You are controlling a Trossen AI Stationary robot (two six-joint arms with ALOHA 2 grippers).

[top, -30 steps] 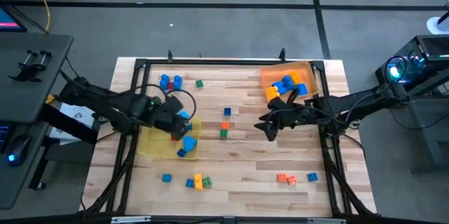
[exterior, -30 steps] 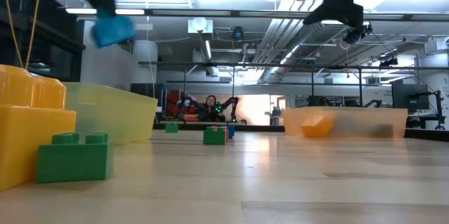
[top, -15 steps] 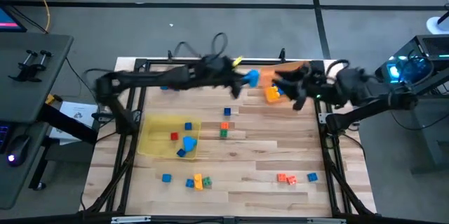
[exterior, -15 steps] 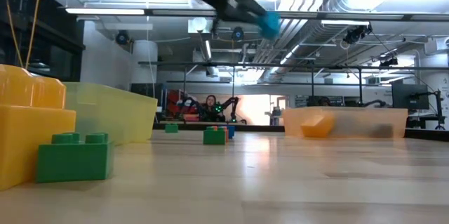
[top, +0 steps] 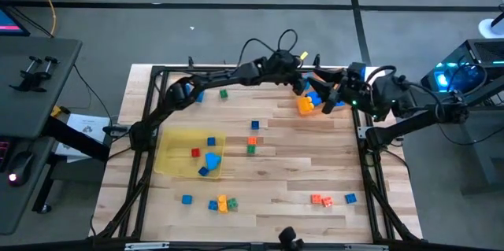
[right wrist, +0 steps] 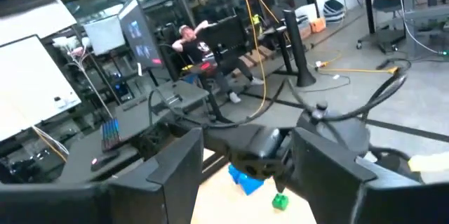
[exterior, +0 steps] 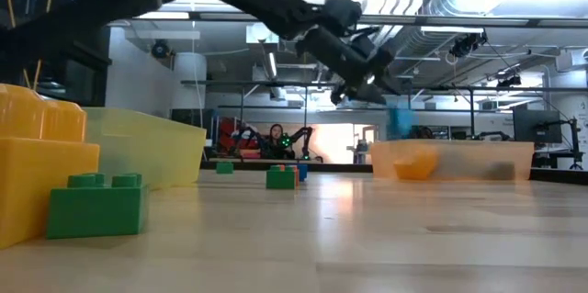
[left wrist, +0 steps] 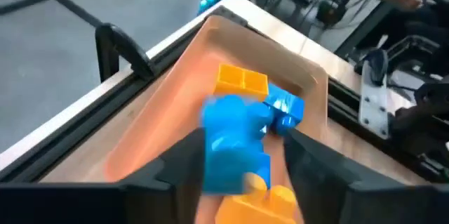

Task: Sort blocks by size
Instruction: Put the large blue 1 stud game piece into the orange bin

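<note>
A large blue brick (left wrist: 235,140), rigid, light and slick, best pinched across its flat sides, is seen dropping from the left gripper's (left wrist: 238,155) parted jaws into the orange tray (left wrist: 175,104), while the right gripper's (right wrist: 249,155) jaws are held apart and empty.

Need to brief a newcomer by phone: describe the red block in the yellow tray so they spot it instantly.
On the wooden table, find the flat translucent yellow tray on the left arm's side. Inside it lie several blocks; the red block is a tiny cube near the tray's middle, the only one there not blue.
</note>
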